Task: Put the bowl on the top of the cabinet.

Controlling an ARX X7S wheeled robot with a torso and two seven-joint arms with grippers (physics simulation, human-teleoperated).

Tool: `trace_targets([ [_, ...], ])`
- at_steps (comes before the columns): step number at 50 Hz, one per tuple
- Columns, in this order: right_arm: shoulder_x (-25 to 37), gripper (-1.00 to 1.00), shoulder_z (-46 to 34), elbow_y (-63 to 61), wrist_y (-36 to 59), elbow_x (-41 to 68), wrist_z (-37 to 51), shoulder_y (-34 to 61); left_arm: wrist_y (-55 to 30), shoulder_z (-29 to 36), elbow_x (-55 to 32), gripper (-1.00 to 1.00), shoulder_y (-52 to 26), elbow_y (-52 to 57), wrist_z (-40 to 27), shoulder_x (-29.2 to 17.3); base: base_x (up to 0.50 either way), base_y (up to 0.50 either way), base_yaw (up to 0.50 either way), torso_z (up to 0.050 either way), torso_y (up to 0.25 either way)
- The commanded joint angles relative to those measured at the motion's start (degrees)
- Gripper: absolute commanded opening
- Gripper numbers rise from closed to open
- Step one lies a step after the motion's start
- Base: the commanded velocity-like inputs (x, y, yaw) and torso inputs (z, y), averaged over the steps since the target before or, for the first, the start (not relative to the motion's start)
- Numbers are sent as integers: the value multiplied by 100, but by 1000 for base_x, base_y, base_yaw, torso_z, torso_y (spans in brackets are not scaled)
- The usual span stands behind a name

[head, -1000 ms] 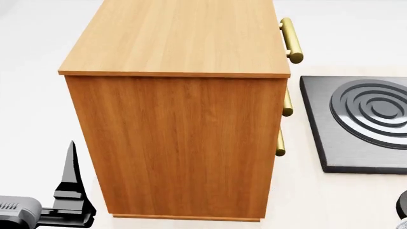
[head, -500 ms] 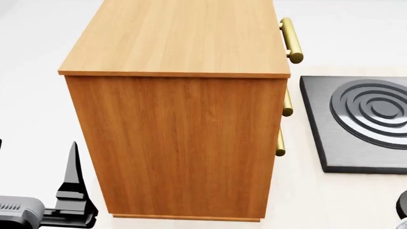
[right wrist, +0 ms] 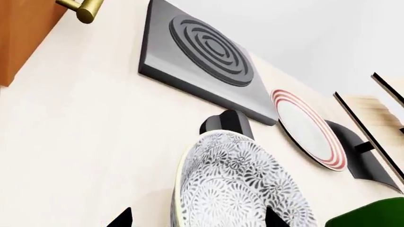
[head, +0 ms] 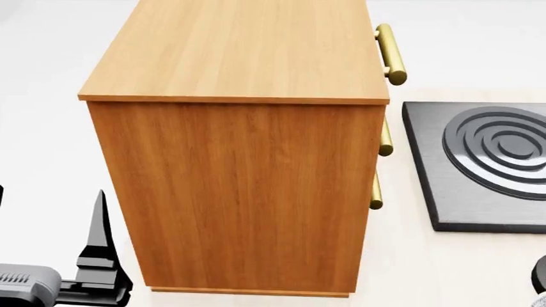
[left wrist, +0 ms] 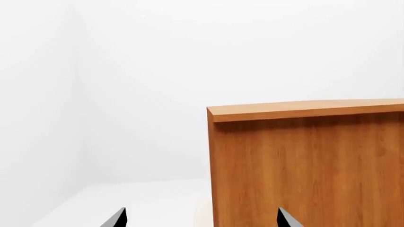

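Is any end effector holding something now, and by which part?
The left end effector holds nothing. Whether the right end effector grips the bowl cannot be told; contact is hidden.

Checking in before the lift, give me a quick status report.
Left gripper open, empty. Right gripper open around the bowl, not lifted. Cabinet top bare.

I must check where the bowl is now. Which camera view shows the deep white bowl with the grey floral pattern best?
The right wrist view: the deep white bowl with grey floral pattern fills its foreground, near the red-ringed white plate. The head view shows only a sliver of the bowl at the bottom-right corner, and the left wrist view shows no bowl at all, only the orange-brown wooden cabinet.
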Motion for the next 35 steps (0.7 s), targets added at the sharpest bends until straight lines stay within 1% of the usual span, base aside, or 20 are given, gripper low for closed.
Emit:
trace_targets([
  [1,-8,100,-36,103,-67,-52,-44,-3,-14,26,-14,100,-12,20,-33,-20,0,0,0,0,0],
  [14,-81,100,-265,308,-164,-205,-148,153,44,89,-8,100,-42,-95,-50,-19,0,0,0,0,0],
  [35,-116,100,-293,503,-236,-252,-191,175,75,127,-21,100,-6,-58,-105,-72,0,0,0,0,0],
])
